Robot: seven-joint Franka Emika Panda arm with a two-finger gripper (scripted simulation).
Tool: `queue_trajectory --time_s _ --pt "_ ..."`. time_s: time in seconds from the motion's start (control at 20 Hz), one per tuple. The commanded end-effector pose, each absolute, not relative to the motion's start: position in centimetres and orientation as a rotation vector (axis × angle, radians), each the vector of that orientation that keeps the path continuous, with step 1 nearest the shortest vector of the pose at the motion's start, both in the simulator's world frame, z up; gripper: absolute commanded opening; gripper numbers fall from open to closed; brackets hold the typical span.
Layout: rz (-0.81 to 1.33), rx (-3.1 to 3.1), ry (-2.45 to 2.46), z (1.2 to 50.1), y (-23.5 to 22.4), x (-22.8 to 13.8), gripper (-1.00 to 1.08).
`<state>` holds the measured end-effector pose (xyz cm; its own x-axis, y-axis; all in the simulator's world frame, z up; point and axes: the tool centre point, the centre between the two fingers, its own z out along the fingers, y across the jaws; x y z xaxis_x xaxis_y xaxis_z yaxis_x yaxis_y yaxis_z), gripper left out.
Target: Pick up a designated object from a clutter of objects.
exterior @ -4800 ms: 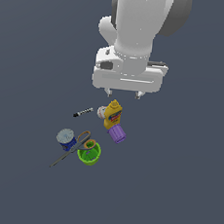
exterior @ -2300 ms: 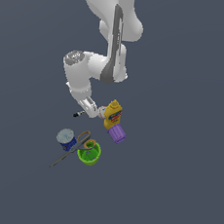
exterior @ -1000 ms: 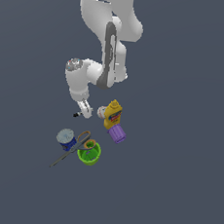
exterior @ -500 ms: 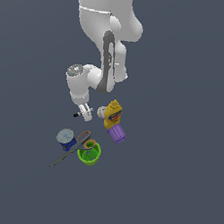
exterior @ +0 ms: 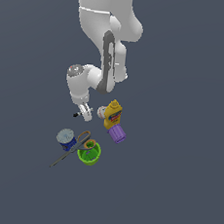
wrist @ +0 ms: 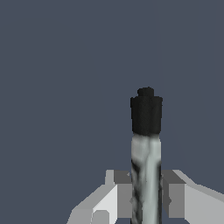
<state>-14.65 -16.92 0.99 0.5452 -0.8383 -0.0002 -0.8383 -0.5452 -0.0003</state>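
The designated object, a slim marker pen (wrist: pixel 146 166) with a black cap and a white-grey barrel, sits between my gripper's fingers (wrist: pixel 114 194) in the wrist view, and both pads press against the barrel. In the exterior view my gripper (exterior: pixel 86 112) is down at the marker, and only the marker's black tip (exterior: pixel 76 114) pokes out on the exterior view's left. The clutter of objects lies just beside and below: a yellow bottle (exterior: pixel 113 115), a white ball (exterior: pixel 101 112), a purple cup (exterior: pixel 117 133), a green cup (exterior: pixel 89 153), a blue can (exterior: pixel 66 138) and scissors (exterior: pixel 70 150).
The white arm (exterior: pixel 106 45) rises above the gripper and hides the floor behind it. The yellow bottle and the white ball are the closest neighbours, on the exterior view's right of the gripper. Plain dark grey floor surrounds the cluster.
The arm came down from high above the clutter to the marker. Over the last second the wrist sank slightly lower and the fingers now sit on the barrel.
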Motion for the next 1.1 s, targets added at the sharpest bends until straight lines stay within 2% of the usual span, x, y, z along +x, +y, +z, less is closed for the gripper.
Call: queue_trajectory --time_s 0.0,0.5,1.05 --pt "0.000 -2.761 1.498 1.0 -16.9 -14.7 -1.00" --pt "0.000 -2.760 1.498 3.0 -16.6 -14.4 -1.00" --pt "0.001 -2.759 1.500 10.0 -15.8 -13.6 -1.00"
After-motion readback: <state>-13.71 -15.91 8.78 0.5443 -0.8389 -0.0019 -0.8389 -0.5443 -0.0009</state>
